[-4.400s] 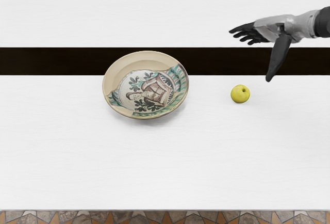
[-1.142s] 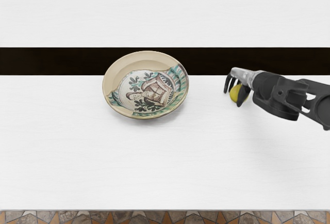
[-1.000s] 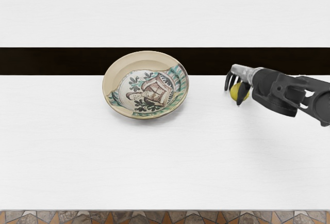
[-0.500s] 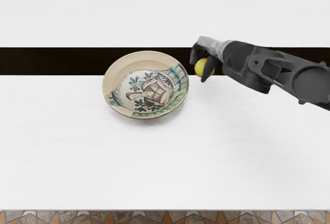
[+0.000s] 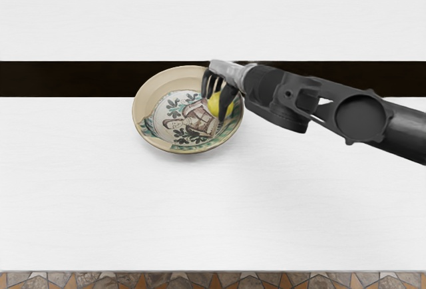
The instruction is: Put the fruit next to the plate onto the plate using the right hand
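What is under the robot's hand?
A yellow fruit, held in the right hand over the right side of the painted plate. The hand hides the fruit's underside, so I cannot tell whether it touches the plate.

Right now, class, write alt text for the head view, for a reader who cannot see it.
The right hand, its arm entering from the right, grips a yellow fruit over the right side of a painted plate on a white table. Whether the fruit touches the plate cannot be told.
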`<state>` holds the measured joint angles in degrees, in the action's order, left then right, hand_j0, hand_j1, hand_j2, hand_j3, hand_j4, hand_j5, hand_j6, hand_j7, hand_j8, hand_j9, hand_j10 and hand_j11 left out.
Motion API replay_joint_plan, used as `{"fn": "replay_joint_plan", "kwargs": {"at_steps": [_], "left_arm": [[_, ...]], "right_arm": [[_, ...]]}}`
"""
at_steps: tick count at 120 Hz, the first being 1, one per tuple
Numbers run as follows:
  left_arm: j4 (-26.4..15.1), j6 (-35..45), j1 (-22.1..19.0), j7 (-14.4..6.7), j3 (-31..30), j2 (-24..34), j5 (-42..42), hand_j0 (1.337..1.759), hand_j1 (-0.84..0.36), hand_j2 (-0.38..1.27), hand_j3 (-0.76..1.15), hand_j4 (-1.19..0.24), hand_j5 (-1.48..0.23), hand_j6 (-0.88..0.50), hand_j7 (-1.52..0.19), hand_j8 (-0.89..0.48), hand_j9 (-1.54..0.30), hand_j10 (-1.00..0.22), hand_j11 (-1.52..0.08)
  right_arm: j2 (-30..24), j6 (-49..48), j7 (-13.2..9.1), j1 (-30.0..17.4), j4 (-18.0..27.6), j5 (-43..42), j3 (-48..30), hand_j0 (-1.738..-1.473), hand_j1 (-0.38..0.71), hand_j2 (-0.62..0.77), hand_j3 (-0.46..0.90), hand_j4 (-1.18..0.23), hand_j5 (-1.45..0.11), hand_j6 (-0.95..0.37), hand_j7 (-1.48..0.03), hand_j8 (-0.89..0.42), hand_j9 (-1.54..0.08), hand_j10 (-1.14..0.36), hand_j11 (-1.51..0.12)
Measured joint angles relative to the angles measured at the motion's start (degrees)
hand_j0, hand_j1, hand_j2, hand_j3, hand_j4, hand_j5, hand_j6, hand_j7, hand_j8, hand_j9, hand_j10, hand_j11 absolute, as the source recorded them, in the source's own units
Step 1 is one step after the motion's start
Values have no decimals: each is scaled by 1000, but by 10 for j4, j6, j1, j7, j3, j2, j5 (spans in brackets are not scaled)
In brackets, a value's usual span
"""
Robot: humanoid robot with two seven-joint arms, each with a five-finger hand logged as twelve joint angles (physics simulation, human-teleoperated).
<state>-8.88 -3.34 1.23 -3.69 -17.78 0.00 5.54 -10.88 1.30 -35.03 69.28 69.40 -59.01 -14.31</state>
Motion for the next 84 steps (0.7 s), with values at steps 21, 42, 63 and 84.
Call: {"fn": "replay_joint_plan", "kwargs": {"at_steps": [21,42,63,84], "left_arm": [[0,0,0,0,0,0,0,1658,55,49,0,-245,-318,-245,-318,-245,-318,-245,-318],[0,0,0,0,0,0,0,1658,55,49,0,-245,-318,-245,-318,-245,-318,-245,-318],[0,0,0,0,0,0,0,1658,55,49,0,-245,-318,-245,-318,-245,-318,-245,-318],[0,0,0,0,0,0,0,1658,55,49,0,-245,-318,-245,-318,-245,-318,-245,-318]], "right_arm": [[8,5,0,-2,-9,0,-6,-1658,-2,284,0,-422,-589,-330,-563,-216,-582,-271,-576],[-26,-29,0,-2,3,79,-47,-1658,-181,118,0,-198,-273,-160,-262,-111,-271,-134,-268],[-173,-266,0,-3,11,352,-125,-1658,-256,47,0,-103,-139,-87,-135,-66,-138,-75,-137],[-301,-345,0,-24,12,546,-136,-1658,-288,16,0,-62,-82,-55,-80,-46,-82,-50,-81]]}}
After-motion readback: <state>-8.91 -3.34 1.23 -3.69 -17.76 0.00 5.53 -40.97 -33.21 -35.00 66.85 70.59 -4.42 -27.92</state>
